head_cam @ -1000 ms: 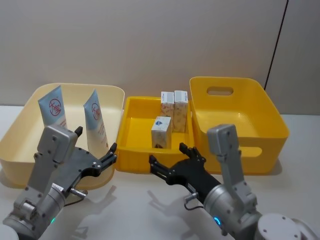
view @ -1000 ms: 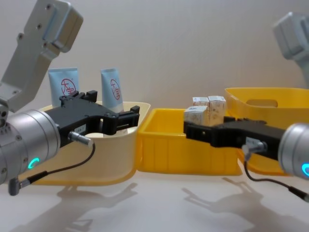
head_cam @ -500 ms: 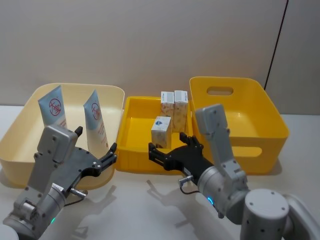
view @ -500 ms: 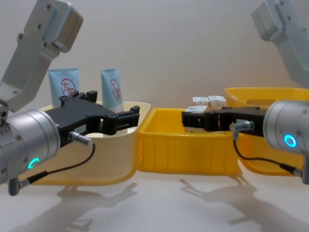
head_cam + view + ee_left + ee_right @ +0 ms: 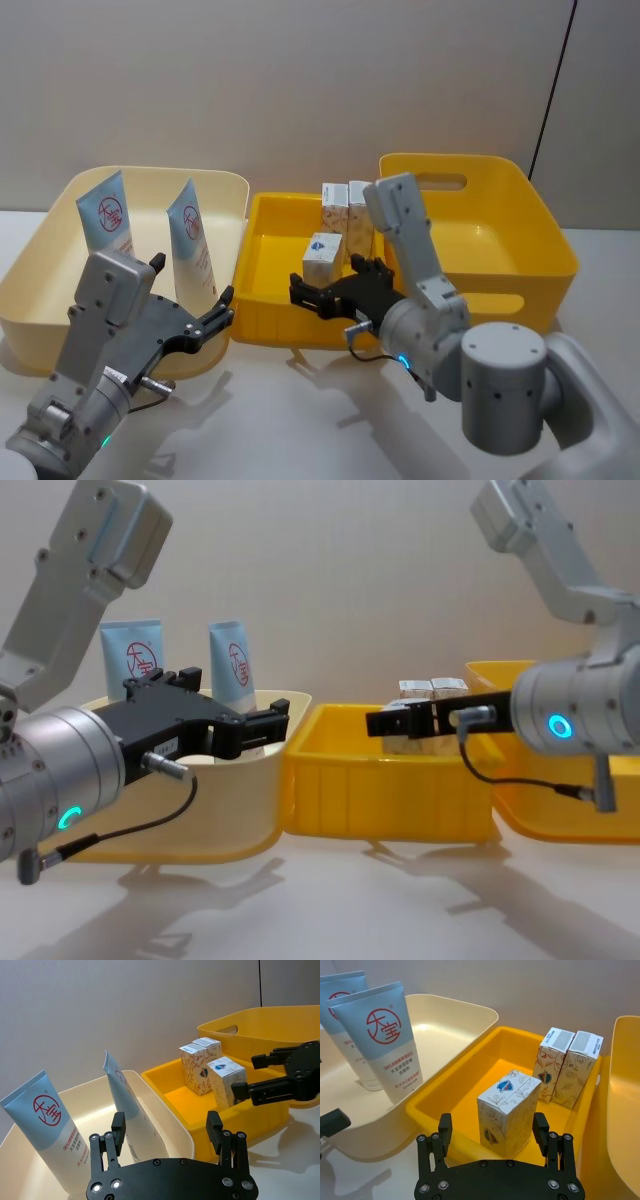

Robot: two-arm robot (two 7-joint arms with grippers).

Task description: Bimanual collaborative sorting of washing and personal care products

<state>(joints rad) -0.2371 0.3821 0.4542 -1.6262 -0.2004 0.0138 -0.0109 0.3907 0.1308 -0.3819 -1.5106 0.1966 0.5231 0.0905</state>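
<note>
Right gripper (image 5: 492, 1127): jaws apart, gripping nothing. Lower centre of the head view, fingertips at the front rim of the shallow yellow tray (image 5: 262, 255). In the right wrist view its two fingers flank the front carton (image 5: 509, 1110) with a gap on each side.

Front carton: upright on the tray floor, centre-right, just behind the front wall.

Two cartons (image 5: 565, 1065): upright, side by side, touching, in the tray's rear right corner. A strip of floor lies between them and the front carton.

Open room: bare floor across the tray's left half.

Left gripper (image 5: 166, 1125): jaws apart, empty. Lower left of the head view, over the near rim of the cream bin (image 5: 150, 172).

Two tubes (image 5: 192, 238): leaning in the cream bin, left of frame, apart from each other.

Deep yellow bin (image 5: 520, 235): right of frame, against the tray.

Table (image 5: 270, 420): pale surface under all three.

Change over the last second: the right gripper has moved from the table before the tray forward and left to its rim. Left gripper, cartons and tubes are unmoved.
</note>
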